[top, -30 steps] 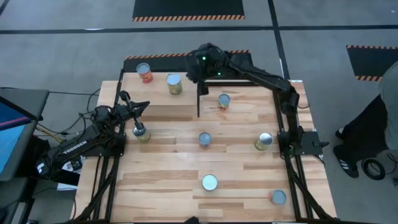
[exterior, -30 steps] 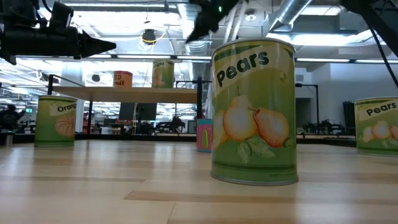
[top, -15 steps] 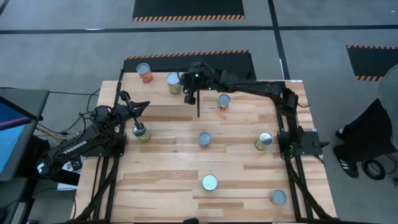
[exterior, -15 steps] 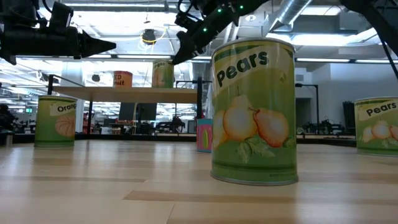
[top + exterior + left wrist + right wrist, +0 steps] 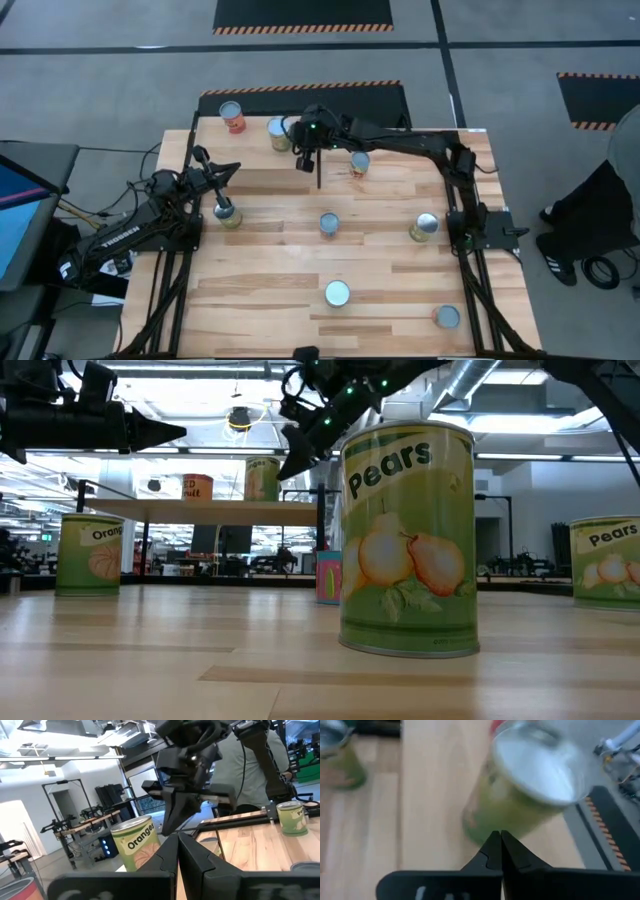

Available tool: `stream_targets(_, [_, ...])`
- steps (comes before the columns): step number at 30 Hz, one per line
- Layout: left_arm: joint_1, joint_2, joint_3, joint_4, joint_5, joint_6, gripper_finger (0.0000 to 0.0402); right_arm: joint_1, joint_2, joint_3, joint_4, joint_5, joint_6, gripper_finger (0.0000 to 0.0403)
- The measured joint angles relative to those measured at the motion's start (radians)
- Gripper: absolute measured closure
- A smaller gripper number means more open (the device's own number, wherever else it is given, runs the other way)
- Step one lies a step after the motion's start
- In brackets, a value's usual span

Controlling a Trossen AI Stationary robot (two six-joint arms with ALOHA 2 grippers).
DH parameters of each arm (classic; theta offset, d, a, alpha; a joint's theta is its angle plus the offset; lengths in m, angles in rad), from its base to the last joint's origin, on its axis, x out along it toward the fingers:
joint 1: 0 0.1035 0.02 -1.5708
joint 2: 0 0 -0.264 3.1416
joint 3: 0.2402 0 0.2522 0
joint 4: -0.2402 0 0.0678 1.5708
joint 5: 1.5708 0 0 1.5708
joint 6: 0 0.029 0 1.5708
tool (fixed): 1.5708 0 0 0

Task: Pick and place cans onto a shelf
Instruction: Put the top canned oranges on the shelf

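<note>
We see the right gripper (image 5: 304, 160) with its fingers pressed together, holding nothing, poised above the shelf (image 5: 262, 172) just beside a green-labelled can (image 5: 279, 133). A red-labelled can (image 5: 232, 117) stands on the shelf too, so two cans are up there. The left gripper (image 5: 226, 170) hangs at the shelf's front edge, fingers likewise closed and empty, above an oranges can (image 5: 228, 212) on the table (image 5: 380, 270). We count six cans on the table in all, eight altogether.
</note>
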Motion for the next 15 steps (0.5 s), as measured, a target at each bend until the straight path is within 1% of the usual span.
stream_targets(1, [0.0,0.0,0.0,0.0,0.0,0.0,0.04,-0.002,0.015,0.003,0.029,-0.002,-0.001,0.0396])
stream_targets(3, [0.0,0.0,0.0,0.0,0.0,0.0,0.04,-0.004,0.027,-0.005,0.013,-0.002,-0.001,0.0397])
stream_targets(6, [0.0,0.0,0.0,-0.005,-0.001,0.007,0.04,-0.009,0.055,0.001,0.091,-0.009,-0.006,0.0398])
stream_targets(8, [0.0,0.0,0.0,-0.004,-0.001,0.009,0.04,-0.012,0.064,0.001,0.097,-0.009,0.006,0.0397])
stream_targets(15, [0.0,0.0,0.0,-0.004,-0.001,0.013,0.04,-0.012,0.059,0.005,0.124,-0.014,-0.011,0.0396])
